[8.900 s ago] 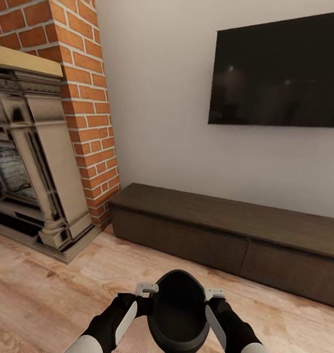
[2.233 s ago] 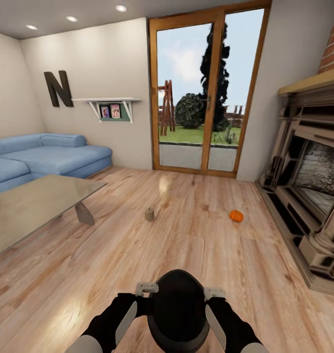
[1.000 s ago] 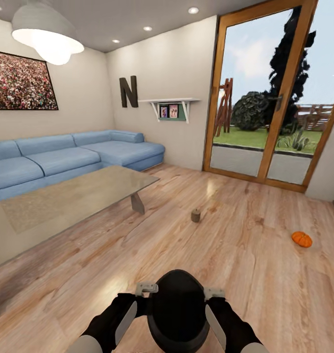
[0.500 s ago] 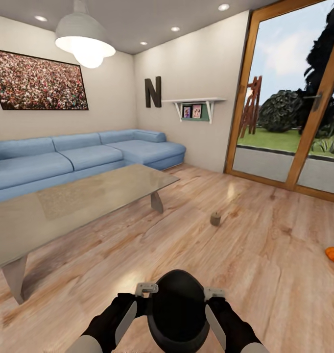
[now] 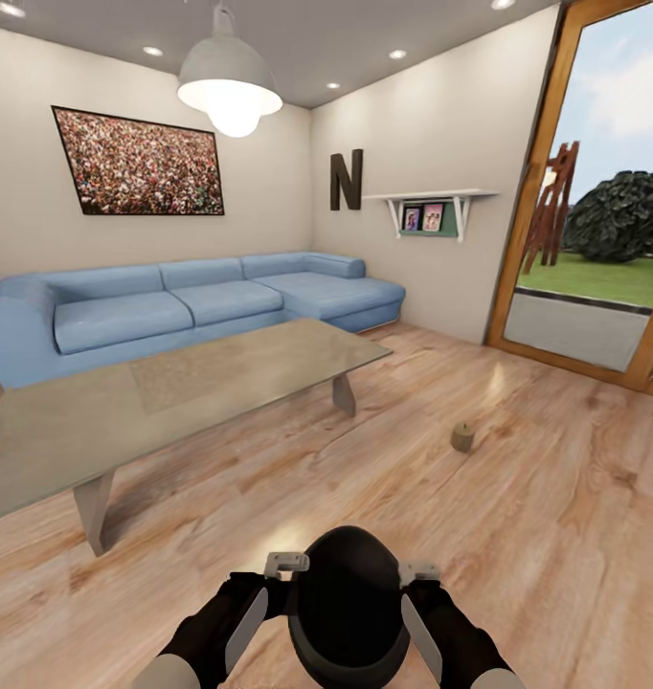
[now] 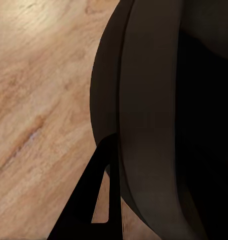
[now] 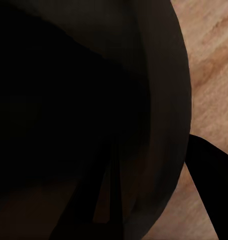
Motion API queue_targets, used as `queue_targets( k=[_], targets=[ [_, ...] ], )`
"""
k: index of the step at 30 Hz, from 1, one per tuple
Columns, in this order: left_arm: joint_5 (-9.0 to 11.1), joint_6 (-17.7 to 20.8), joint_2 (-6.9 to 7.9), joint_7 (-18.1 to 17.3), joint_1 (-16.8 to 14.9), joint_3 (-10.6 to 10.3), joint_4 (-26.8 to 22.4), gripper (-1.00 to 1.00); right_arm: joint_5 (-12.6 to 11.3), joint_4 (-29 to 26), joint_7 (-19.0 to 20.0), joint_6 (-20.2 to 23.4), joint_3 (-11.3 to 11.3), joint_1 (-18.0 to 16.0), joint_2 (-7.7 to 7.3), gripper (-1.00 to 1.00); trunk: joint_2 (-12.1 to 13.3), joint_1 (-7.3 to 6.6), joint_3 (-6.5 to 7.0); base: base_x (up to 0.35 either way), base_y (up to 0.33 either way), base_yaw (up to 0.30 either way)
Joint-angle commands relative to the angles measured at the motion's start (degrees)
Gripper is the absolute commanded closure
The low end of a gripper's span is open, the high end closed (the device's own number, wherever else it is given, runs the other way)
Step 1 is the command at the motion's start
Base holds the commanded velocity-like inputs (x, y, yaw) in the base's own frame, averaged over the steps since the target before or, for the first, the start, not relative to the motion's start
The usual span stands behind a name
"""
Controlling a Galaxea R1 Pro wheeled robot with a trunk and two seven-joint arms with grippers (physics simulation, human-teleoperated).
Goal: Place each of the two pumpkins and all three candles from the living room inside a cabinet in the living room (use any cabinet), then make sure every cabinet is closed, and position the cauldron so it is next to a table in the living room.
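both grippers, left gripper (image 5: 286,566) and right gripper (image 5: 418,574), clamp a black cauldron (image 5: 348,603) above the wood floor (image 5: 518,517); one candle (image 5: 462,437) stands near the table (image 5: 173,392) corner.

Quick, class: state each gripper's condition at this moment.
Left gripper: pressed against the cauldron's side; it is closed on the cauldron.
Right gripper: same on the opposite side; closed too.
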Motion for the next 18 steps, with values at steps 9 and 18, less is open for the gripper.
queue_targets(
  k=[9, 18],
  targets=[
    [-1.40, 0.31, 0.07, 0.40, -0.05, 0.09, -0.11, 1.00, -0.89, -0.20, -0.43, 0.04, 0.53, -0.05, -0.05, 1.00, -0.03, -0.02, -0.05, 0.000, 0.000, 0.291],
    [-1.41, 0.31, 0.09, 0.40, -0.06, 0.09, -0.16, 1.00, -0.89, -0.19, -0.43, 0.04, 0.53, -0.05, -0.05, 1.00, -0.03, -0.02, -0.05, 0.000, 0.000, 0.291]
  ],
)
